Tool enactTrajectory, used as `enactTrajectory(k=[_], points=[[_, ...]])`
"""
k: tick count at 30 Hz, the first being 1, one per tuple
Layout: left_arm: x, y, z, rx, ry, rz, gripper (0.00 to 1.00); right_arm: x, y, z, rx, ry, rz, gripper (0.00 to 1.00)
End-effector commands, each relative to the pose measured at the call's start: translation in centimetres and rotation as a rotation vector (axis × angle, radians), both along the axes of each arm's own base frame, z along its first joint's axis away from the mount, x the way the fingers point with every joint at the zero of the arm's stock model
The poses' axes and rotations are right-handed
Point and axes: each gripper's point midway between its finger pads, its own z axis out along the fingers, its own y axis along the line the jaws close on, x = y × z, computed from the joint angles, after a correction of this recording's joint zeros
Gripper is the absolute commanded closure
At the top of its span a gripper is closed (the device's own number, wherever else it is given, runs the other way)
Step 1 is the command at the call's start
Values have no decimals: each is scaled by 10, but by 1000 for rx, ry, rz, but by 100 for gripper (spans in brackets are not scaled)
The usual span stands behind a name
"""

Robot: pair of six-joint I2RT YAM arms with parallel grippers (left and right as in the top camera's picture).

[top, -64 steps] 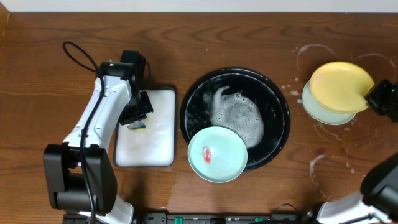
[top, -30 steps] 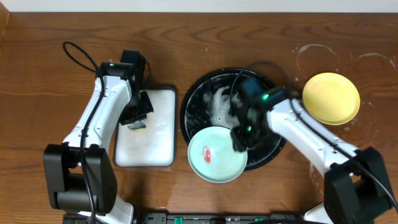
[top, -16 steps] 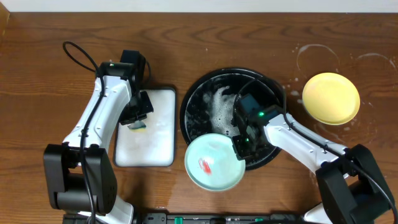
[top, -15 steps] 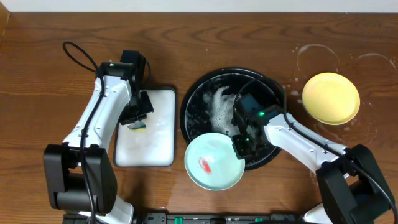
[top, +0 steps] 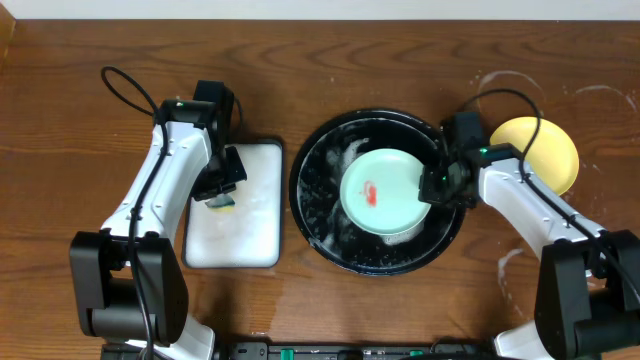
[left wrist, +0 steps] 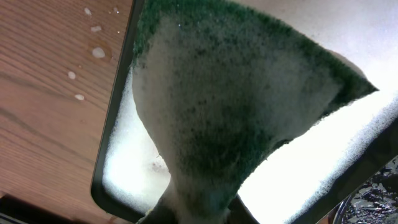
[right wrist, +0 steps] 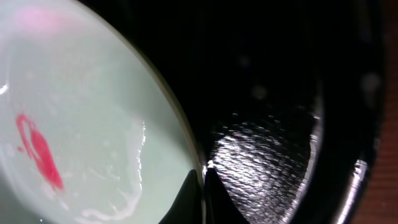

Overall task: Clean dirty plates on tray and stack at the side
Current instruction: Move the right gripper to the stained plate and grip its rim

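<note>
A mint-aqua plate (top: pixel 385 190) with a red smear sits over the middle of the round black tray (top: pixel 325 215), held by its right rim in my right gripper (top: pixel 432 187), which is shut on it. In the right wrist view the jaws pinch the rim of the mint plate (right wrist: pixel 74 143) at my right gripper (right wrist: pixel 203 180), with the wet black tray (right wrist: pixel 273 155) beneath. A yellow plate (top: pixel 550 155) lies on the soapy wood at the right; any plate under it is hidden. My left gripper (top: pixel 222 193) is shut on the green sponge (left wrist: pixel 236 106).
The white black-edged rectangular tray (top: pixel 250 225) lies left of the black tray, and the sponge hangs over it (left wrist: pixel 298 180). Whitish soap rings (top: pixel 510 85) mark the wood at the back right. A black cable (top: pixel 125 85) loops at the back left.
My right gripper has carried the mint plate from the tray's front edge back and to the right, over the tray's middle. The left arm has not moved.
</note>
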Motion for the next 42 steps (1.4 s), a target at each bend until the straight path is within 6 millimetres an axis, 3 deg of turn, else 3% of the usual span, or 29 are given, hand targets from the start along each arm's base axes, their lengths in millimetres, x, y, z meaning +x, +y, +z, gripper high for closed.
enactTrajectory(k=[1,11,15,23,28,30,37,42], points=[[1,0,1,-4,1,-34,92,-2,2,-3,-9,16,-49,99],[-2,0,0,-4,17,-89,92,15,1,0,-104,-91,116,99],[1,0,-11,-5,-5,-89,92,15,1,-1,-111,-100,156,99],[-6,-1,-51,-18,-23,-81,92,17,3,-19,-119,-93,225,79],[-9,-2,-71,-23,-51,-55,92,19,4,-31,-121,-80,226,83],[-7,-2,-78,-24,-75,-55,92,20,3,-36,-121,-72,222,99],[-8,-2,-97,-28,-120,-56,92,20,3,-37,-122,-73,222,99],[-6,-11,-86,-79,-102,-71,92,19,3,-37,-122,-69,223,99]])
